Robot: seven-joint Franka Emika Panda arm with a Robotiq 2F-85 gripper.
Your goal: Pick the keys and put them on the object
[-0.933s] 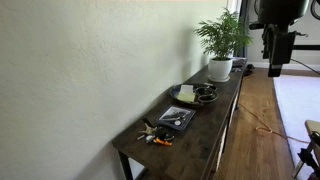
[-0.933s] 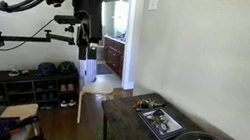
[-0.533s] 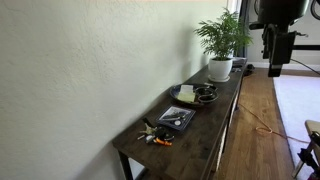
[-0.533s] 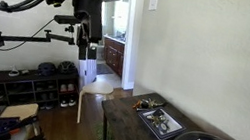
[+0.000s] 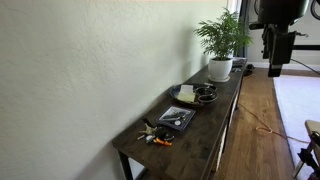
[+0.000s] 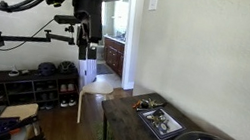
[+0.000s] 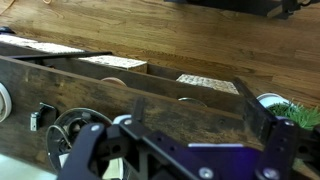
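Note:
The keys (image 5: 153, 135) lie in a small dark cluster with an orange-red piece at the near end of the long dark wooden table (image 5: 205, 140). They also show in an exterior view (image 6: 143, 104). The object (image 5: 177, 118), a small grey rectangular tray holding small items, lies just behind them, and shows again in an exterior view (image 6: 162, 122). My gripper (image 5: 277, 58) hangs high in the air, far from the table and off its side; it also shows in an exterior view (image 6: 86, 46). In the wrist view its fingers (image 7: 192, 100) are spread open and empty off the table's side.
A round dark dish (image 5: 195, 95) with paper notes sits beyond the object. A white plant pot (image 5: 220, 68) with a green plant stands at the table's far end. The wall runs along the table. Wood floor and a shoe rack (image 6: 32, 81) lie off the table.

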